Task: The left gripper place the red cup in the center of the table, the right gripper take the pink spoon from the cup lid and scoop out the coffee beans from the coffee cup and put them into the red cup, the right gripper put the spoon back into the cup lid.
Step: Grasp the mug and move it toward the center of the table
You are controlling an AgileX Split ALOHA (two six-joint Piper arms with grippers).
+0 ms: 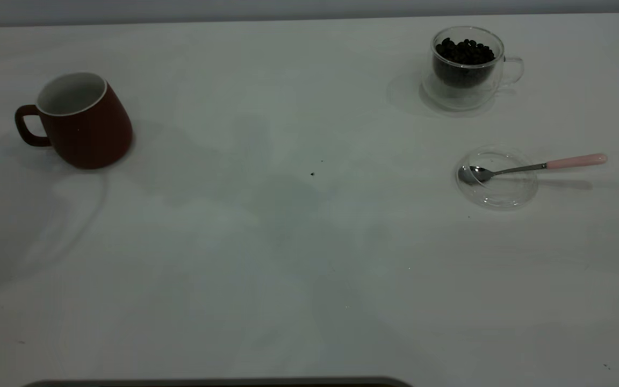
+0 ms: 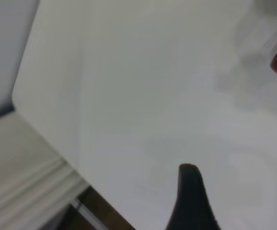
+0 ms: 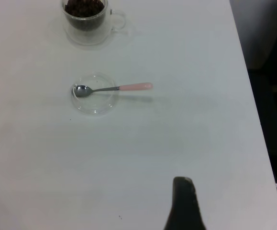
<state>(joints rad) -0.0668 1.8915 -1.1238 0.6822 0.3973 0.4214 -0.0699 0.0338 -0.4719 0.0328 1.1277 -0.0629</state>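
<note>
A black fingertip of the left gripper (image 2: 192,201) fills the lower edge of the left wrist view, and one of the right gripper (image 3: 183,206) does the same in the right wrist view; only a single tip shows in each, so whether either is spread or pressed together cannot be told. Neither arm appears in the exterior view.

The red cup (image 1: 81,121) stands upright at the left of the exterior frame, handle pointing left, well away from the middle of the table (image 1: 288,269). At upper right sits the coffee cup (image 1: 468,67), heaped with coffee beans (image 1: 465,52). Below it the cup lid (image 1: 497,188) holds the bowl of the pink spoon (image 1: 535,166), whose handle overhangs the rim to the right.

The likely risks: the tapered mug could slip from a poor grasp, and a careless pull on the slim spoon could drag the light lid. Nothing stands between mug and centre.
</note>
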